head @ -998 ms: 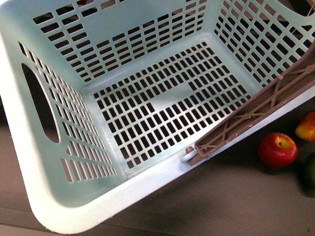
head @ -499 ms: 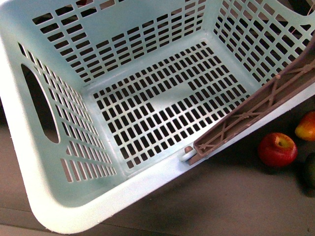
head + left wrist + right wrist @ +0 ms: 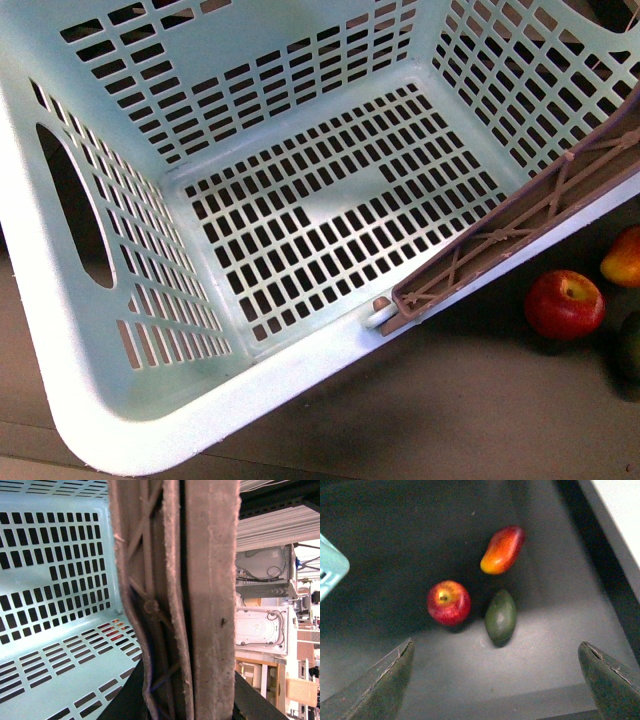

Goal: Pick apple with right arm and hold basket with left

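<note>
The right gripper (image 3: 495,652) hangs over the dark table (image 3: 545,680) with its fingers (image 3: 380,690) spread wide and nothing between them. The apple (image 3: 449,602) lies on the table well clear of both fingers, stem dimple up. A green fruit (image 3: 500,616) sits just beside it, and an orange-red fruit (image 3: 503,550) lies a little farther off. A corner of the basket (image 3: 330,570) shows at the edge of this view.

The left gripper (image 3: 187,702) is clamped on the brown handle (image 3: 170,595). Its dark fingers (image 3: 122,697) press against both sides of the handle, with the slotted basket wall behind.

In the front view the basket (image 3: 60,330) fills most of the frame, tilted and empty. The handle (image 3: 510,225) lies along its right rim. The apple (image 3: 565,303) rests on the table to the right of that rim, apart from the basket, and neither arm is in this view.
</note>
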Tool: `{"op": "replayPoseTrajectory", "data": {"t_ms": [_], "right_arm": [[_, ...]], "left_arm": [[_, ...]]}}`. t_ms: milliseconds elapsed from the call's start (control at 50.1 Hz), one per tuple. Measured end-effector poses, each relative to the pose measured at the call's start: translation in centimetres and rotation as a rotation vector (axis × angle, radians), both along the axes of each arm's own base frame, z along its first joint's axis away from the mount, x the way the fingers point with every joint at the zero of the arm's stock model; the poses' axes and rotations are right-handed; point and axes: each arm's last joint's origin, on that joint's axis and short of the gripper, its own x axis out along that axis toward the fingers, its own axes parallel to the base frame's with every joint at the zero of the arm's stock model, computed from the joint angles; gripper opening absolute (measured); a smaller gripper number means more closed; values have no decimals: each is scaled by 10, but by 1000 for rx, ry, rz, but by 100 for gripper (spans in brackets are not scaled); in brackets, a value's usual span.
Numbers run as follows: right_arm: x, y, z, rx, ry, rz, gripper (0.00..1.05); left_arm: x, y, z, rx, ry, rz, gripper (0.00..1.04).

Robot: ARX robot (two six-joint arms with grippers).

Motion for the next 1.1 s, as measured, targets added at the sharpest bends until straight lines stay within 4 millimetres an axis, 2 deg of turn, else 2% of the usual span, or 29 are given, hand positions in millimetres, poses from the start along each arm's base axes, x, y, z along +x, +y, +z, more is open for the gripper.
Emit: {"op": "replayPoseTrajectory", "data": {"t_ms": [200,359,619,1098], "right_arm": [[30,-16,-37,-27,104,51,96],[43,-10,-64,-61,180,104,96],[56,-3,-78,-77,203,130,96],[64,0,-99,-83,241,144,96]], "left_arm": [[0,0,0,0,0,0,18],[0,0,0,0,0,0,18],[0,0,0,0,0,0,18],[0,0,0,1,-1,1,18]]}}
